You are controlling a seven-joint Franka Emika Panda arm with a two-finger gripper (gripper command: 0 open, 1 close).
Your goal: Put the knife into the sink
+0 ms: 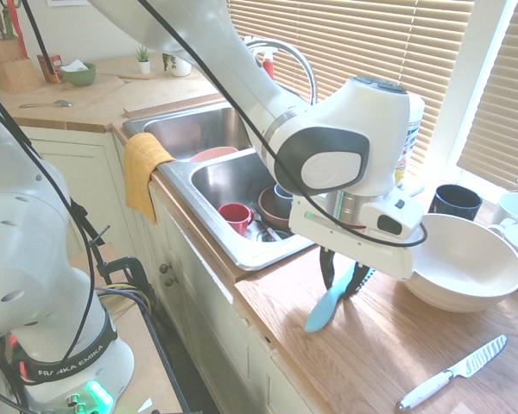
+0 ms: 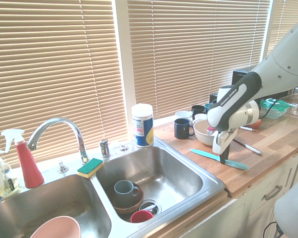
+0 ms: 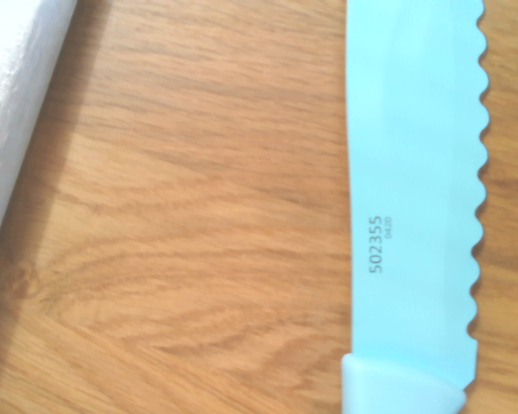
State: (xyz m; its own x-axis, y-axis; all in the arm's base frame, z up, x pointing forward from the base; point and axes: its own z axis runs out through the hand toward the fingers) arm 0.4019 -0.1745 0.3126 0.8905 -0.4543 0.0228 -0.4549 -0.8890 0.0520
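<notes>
Wooden countertop (image 1: 285,301) stretches beside the steel sink (image 1: 243,250). Your gripper (image 1: 344,278) is lowered onto the turquoise knife (image 1: 330,298), one finger on each side; you cannot tell whether they pinch it. It lies on the counter, near the white bowl (image 1: 463,267).

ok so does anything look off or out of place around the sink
Nothing looks spilled or damaged. The yellow towel hangs over the counter's front edge, and a red mug lies unwashed-looking or not, I can't tell.

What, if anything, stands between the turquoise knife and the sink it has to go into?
Nothing stands on the counter between the turquoise knife and the sink; only the sink's slightly raised rim lies between.
</notes>
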